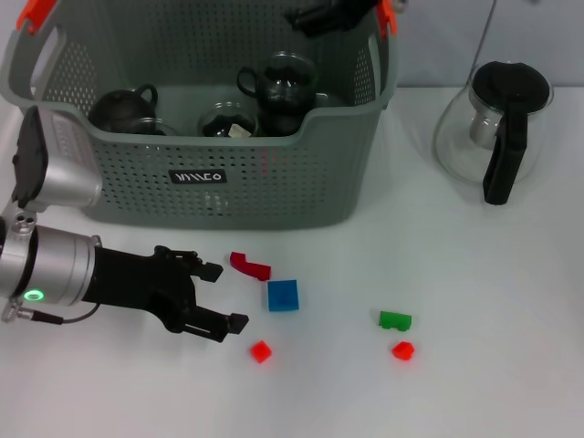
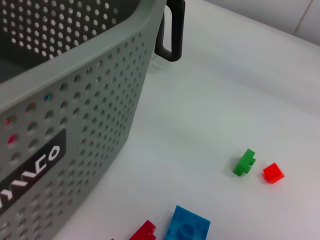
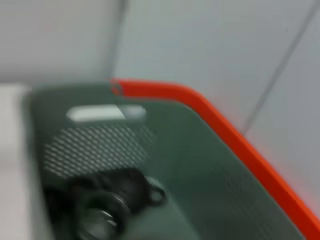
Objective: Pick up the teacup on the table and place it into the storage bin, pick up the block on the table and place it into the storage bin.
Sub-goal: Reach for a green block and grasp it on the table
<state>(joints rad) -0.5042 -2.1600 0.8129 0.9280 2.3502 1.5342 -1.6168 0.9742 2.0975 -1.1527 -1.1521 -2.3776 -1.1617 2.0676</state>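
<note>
The grey-green storage bin [image 1: 274,182] stands at the back left with dark glass teaware [image 1: 278,87] inside; I see no teacup on the table. Several blocks lie in front of it: a dark red one [image 1: 249,265], a blue one [image 1: 284,296], a small red one [image 1: 261,351], a green one [image 1: 394,320] and an orange-red one [image 1: 402,350]. My left gripper [image 1: 219,295] is low over the table, open and holding nothing, just left of the dark red and blue blocks. My right gripper [image 1: 333,14] hovers over the bin's far right rim.
A glass jug [image 1: 497,128] with a black lid and handle stands right of the bin. In the left wrist view the bin wall [image 2: 75,125] fills one side, with the green block [image 2: 244,163], orange-red block [image 2: 273,172] and blue block [image 2: 187,227] on the white table.
</note>
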